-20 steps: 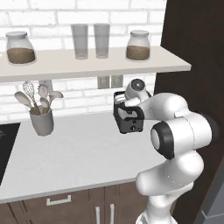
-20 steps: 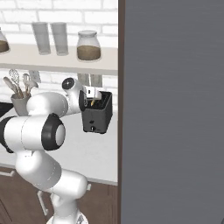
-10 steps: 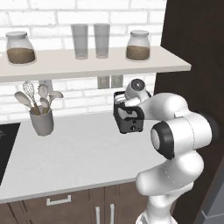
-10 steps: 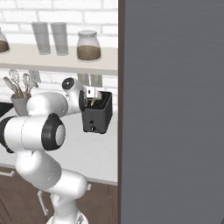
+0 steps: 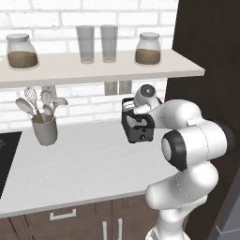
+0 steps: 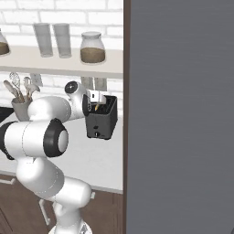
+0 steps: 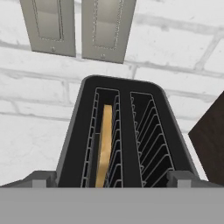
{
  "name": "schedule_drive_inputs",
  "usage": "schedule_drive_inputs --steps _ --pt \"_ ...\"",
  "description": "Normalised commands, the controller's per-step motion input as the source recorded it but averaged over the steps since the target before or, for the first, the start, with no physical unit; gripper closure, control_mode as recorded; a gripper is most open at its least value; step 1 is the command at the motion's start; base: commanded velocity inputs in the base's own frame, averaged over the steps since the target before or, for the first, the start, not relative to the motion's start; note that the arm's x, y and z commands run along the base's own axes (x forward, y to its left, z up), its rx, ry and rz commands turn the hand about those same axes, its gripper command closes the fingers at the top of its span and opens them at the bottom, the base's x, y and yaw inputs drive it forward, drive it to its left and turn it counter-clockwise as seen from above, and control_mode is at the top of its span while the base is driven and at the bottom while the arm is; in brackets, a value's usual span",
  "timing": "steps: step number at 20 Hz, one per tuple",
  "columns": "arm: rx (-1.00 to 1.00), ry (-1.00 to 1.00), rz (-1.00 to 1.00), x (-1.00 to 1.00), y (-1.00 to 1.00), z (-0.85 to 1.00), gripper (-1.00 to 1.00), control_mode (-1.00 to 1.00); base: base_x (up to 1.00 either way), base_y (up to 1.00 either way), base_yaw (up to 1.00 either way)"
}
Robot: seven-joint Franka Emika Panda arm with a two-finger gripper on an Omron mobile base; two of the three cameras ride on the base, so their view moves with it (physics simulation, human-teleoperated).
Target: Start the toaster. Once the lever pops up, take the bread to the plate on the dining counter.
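The black toaster (image 5: 138, 127) stands on the pale worktop against the white brick wall, close to a dark tall panel. From the right base view the toaster (image 6: 101, 122) shows its narrow face with a small round knob. The hand view looks straight down into the toaster (image 7: 124, 131); the bread (image 7: 104, 144) stands on edge, sunk in the left slot, and the right slot is empty. My gripper (image 7: 111, 178) hovers just above the toaster's top, open, with its fingertips (image 7: 41, 177) spread narrower than the toaster body and holding nothing. I cannot make out the lever. The plate and the dining counter are out of view.
A grey utensil crock (image 5: 45, 130) stands at the left of the worktop (image 5: 84, 164), beside a dark cooktop (image 5: 5, 154). A shelf (image 5: 93, 70) with jars and glasses hangs overhead. The dark panel (image 6: 183, 114) walls off the right. Two wall switches (image 7: 78, 26) sit behind the toaster.
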Motion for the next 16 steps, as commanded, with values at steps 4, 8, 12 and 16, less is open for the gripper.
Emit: schedule_drive_inputs --steps 4,8,12,16 --pt "0.00 0.00 0.00 0.00 0.00 0.00 -1.00 -1.00 0.00 0.00 0.00" --pt "0.00 0.00 0.00 0.00 0.00 0.00 -1.00 -1.00 0.00 0.00 0.00" --pt "0.00 0.00 0.00 0.00 0.00 0.00 -1.00 -1.00 0.00 0.00 0.00" --pt "0.00 0.00 0.00 0.00 0.00 0.00 -1.00 -1.00 0.00 0.00 0.00"
